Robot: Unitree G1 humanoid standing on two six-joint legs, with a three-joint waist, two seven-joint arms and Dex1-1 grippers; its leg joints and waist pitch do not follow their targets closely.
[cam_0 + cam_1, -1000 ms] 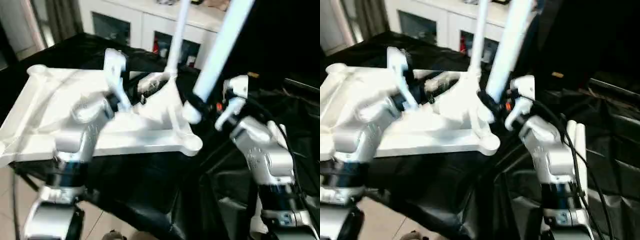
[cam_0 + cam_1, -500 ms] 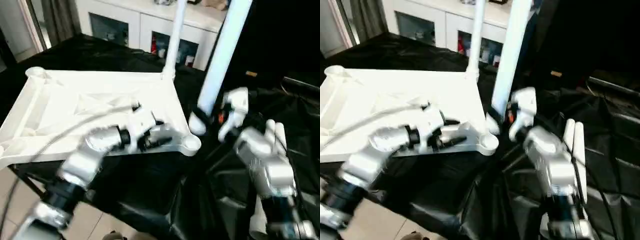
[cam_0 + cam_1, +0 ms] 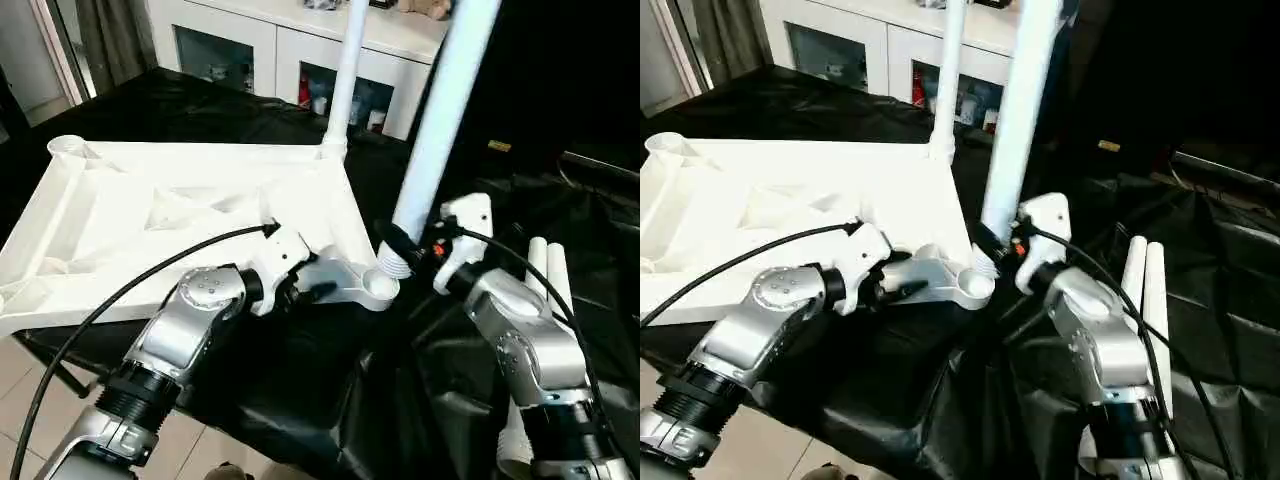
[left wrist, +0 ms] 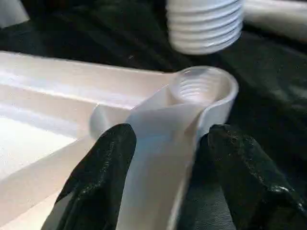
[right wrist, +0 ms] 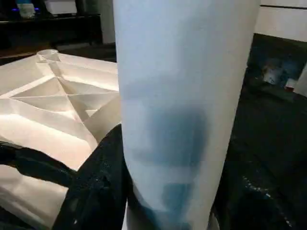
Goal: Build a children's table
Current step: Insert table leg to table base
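Observation:
The white table top (image 3: 150, 215) lies ribbed side up on a black-draped surface. One white leg (image 3: 345, 80) stands upright in its far right corner socket. My right gripper (image 3: 410, 245) is shut on a second leg (image 3: 440, 110), held nearly upright. That leg's threaded end (image 4: 205, 21) hangs just above the near right socket (image 4: 201, 86). At this same corner my left gripper (image 3: 318, 290) is open, with one black finger (image 4: 103, 163) on each side of the rim. Two more legs (image 3: 545, 270) lie side by side on the cloth to the right.
A white cabinet with glass doors (image 3: 250, 50) stands behind the work surface. Crumpled black cloth (image 3: 330, 390) covers the surface and hangs over its front edge. Bare floor (image 3: 30, 400) shows at the lower left. A black cable (image 3: 120, 290) arcs over my left forearm.
My left arm has swung down from above the table top to its near right corner. My right gripper has lowered the leg, bringing its threaded end to that corner's socket.

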